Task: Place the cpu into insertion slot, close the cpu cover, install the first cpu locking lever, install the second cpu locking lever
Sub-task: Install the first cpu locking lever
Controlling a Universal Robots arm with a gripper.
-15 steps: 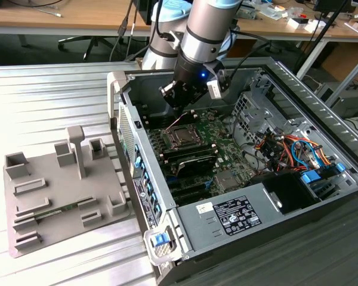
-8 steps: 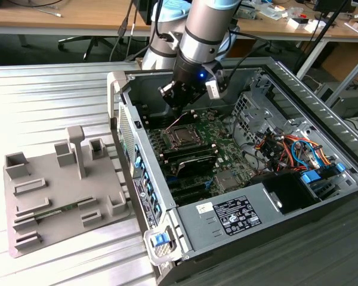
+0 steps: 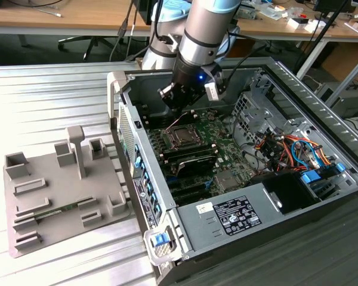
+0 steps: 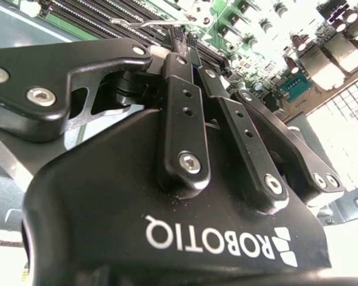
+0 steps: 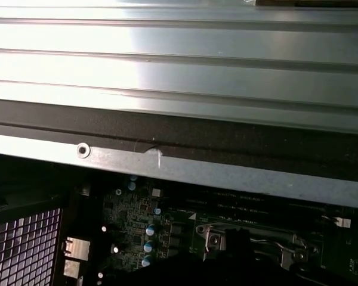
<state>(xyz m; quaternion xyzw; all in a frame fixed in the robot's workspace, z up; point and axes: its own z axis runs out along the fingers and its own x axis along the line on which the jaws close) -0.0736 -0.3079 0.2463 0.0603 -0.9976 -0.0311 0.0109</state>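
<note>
cpu socket area first: the small dark square insertion slot (image 3: 180,135), rimmed in thin metal and set in the green circuit board (image 3: 224,149), sat just left of the middle of the exterior view, inside the open black computer case (image 3: 298,196). its centre looked dark, framed by what seemed to be the small square silvery cpu cover (image 3: 180,127); whether that cover lay flat or the silvery-grey chip was already seated beneath it could not be told from that view. in the first wrist view, low and right of centre, the metal frame of the socket (image 5: 250,244) showed with thin wire-like levers beside it, but their latched or free state was unclear.

directly above the slot, in the upper middle of the exterior view, hung the black two-fingered gripper (image 3: 180,106) on the grey arm, close over the socket yet apparently not touching it. in the second wrist view its black fingers (image 4: 185,113) stood drawn almost together, tips near a thin metal bar at the top of the frame; nothing could be confirmed between them.

judging by this, the work seemed to be at the socket stage, with lever locking likely undone.

to the lower left of the exterior view a grey moulded parts tray (image 3: 59,196) rested on the ribbed metal table (image 3: 48,95).
</note>
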